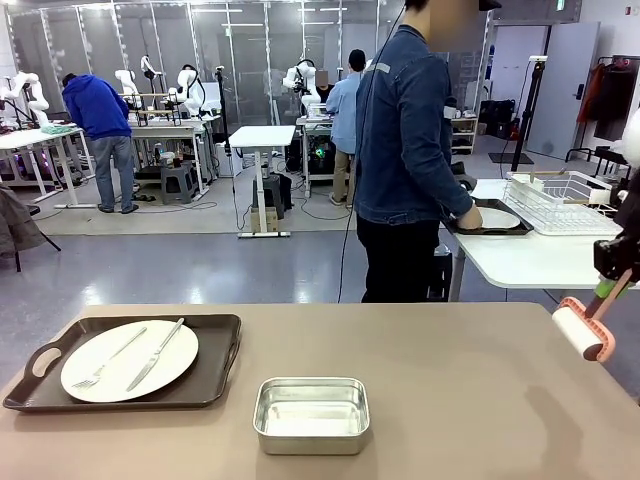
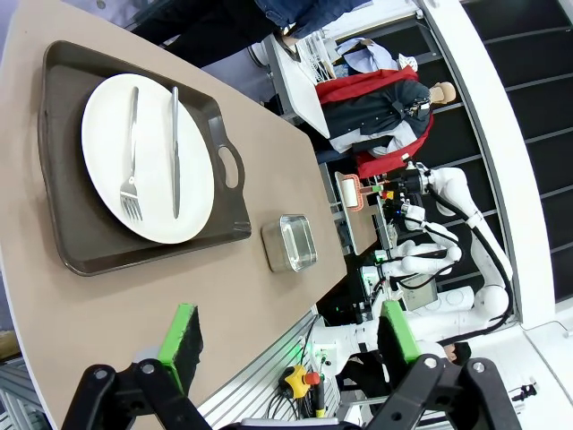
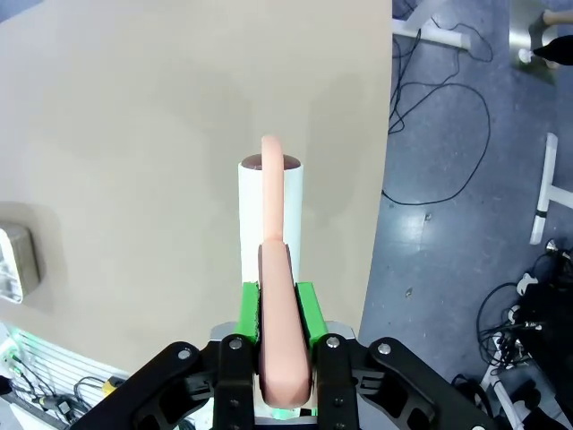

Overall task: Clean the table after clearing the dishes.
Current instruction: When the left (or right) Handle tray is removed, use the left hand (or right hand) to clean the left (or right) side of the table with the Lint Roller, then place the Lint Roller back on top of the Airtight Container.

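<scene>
On the left of the beige table (image 1: 450, 380) stands a dark brown tray (image 1: 215, 370) holding a white plate (image 1: 130, 360) with a fork and a knife. My left gripper (image 2: 289, 336) hovers open above the table, with the same tray (image 2: 63, 179) and plate (image 2: 148, 157) ahead of it. At the table's right edge my right gripper (image 1: 608, 290) is shut on the pink handle of a lint roller (image 1: 585, 330). Its white roll (image 3: 271, 210) hangs well above the tabletop, the right gripper (image 3: 277, 309) clamped on the handle. A second tray with a plate (image 1: 495, 218) lies on the white side table under the person's hand.
A small steel pan (image 1: 311, 413) sits at the table's front middle. The person in a denim jacket (image 1: 405, 130) stands at the far edge, turned to the white table (image 1: 520, 262) with a wire rack (image 1: 560, 200).
</scene>
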`<state>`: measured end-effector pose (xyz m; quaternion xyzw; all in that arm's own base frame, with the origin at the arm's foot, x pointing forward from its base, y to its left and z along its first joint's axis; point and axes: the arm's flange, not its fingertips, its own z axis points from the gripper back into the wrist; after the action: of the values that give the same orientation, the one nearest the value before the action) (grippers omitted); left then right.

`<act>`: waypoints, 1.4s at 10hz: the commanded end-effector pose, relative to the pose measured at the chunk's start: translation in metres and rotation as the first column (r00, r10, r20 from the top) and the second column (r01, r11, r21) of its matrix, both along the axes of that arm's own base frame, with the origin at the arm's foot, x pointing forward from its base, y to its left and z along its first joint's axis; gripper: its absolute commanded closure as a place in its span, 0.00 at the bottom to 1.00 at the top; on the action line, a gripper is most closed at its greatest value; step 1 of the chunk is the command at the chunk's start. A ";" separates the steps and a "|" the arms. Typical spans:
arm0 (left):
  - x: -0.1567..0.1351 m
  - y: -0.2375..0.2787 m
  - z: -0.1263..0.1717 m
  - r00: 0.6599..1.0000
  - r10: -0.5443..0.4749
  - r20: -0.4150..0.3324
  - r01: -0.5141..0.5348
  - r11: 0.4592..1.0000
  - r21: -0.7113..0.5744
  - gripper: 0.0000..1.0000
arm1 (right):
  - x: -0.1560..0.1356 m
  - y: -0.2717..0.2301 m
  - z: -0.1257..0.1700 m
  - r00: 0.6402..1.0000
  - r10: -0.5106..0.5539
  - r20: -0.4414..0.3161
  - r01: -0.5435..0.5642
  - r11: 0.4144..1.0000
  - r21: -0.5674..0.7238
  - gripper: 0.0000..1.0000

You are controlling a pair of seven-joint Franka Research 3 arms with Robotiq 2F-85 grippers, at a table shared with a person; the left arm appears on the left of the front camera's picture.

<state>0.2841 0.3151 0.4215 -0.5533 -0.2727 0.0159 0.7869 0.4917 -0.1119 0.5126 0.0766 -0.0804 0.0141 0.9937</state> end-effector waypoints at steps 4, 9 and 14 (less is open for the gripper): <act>-0.004 0.001 0.001 1.000 -0.001 0.014 0.001 1.000 -0.001 0.00 | 0.000 0.000 0.000 1.000 0.000 0.000 0.000 1.000 0.000 0.78; -0.004 0.001 0.001 1.000 -0.001 0.014 0.001 1.000 -0.001 0.00 | 0.000 0.000 0.000 1.000 0.000 0.000 0.000 1.000 0.000 0.78; -0.004 0.001 0.001 1.000 -0.001 0.014 0.001 1.000 -0.001 0.00 | 0.000 0.000 0.000 1.000 0.000 0.000 0.000 1.000 0.000 0.78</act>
<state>0.2842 0.3150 0.4215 -0.5534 -0.2727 0.0158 0.7869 0.4905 -0.1129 0.5106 0.0801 -0.0759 0.0136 0.9938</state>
